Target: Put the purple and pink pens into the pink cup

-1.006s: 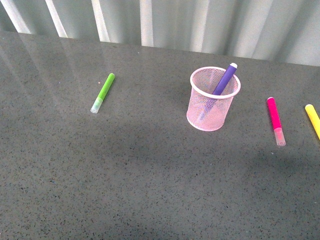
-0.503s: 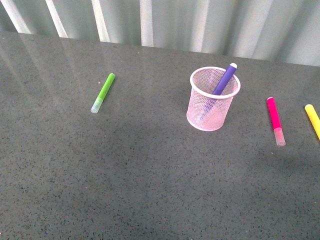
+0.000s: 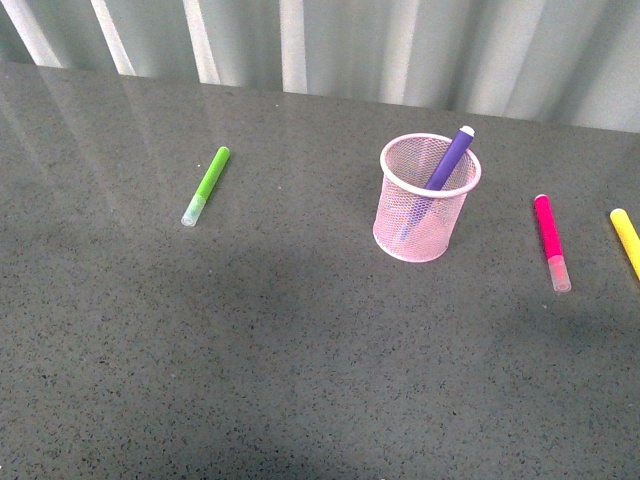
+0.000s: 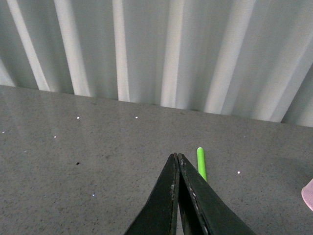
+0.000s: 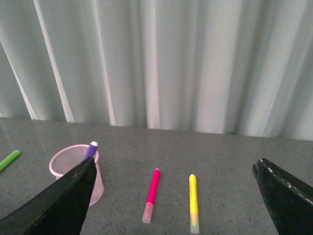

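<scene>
Purple pen (image 5: pixel 91 149) in pink cup (image 5: pixel 68 156), pink pen (image 5: pixel 152 193) lying outside

The pink cup (image 3: pixel 428 200), a mesh holder, stands upright on the tabletop (image 3: pixel 300 350); the purple pen (image 3: pixel 449 160) leans inside it, poking past the rim, while the pink pen (image 3: pixel 550 240) lies flat to its right

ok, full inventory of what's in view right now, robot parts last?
pink cup: 1, light pink mesh, upright, centre-right of table
purple pen: 1, purple, leaning inside cup
pink pen: 1, magenta, flat, right of cup
yellow marker: 1, yellow, flat, far right, partly cropped
green marker: 1, lime, flat, left of cup
table: 1, dark grey speckled
wall: 1, pale ribbed, behind table
left gripper: 1, black, shut, empty
right gripper: 1, black, open, empty
</scene>
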Controlling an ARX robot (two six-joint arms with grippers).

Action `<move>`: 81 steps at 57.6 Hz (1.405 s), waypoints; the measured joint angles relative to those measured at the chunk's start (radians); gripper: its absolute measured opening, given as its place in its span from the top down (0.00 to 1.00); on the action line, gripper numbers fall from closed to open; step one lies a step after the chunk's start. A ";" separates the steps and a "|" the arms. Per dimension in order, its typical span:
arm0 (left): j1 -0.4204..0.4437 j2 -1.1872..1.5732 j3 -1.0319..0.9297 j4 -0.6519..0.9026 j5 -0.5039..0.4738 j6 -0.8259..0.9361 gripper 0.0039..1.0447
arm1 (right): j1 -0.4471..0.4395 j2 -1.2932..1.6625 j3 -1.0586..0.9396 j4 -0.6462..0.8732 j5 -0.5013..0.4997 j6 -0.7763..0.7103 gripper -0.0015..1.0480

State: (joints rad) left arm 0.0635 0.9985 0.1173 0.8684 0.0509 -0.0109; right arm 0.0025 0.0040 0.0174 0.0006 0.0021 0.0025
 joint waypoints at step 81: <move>-0.062 -0.796 -0.097 -0.662 -0.051 0.003 0.97 | 0.000 0.000 0.000 0.000 0.000 0.000 0.07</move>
State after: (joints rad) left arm 0.0017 0.2028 0.0208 0.2066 -0.0002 -0.0074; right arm 0.0025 0.0040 0.0174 0.0006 0.0017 0.0021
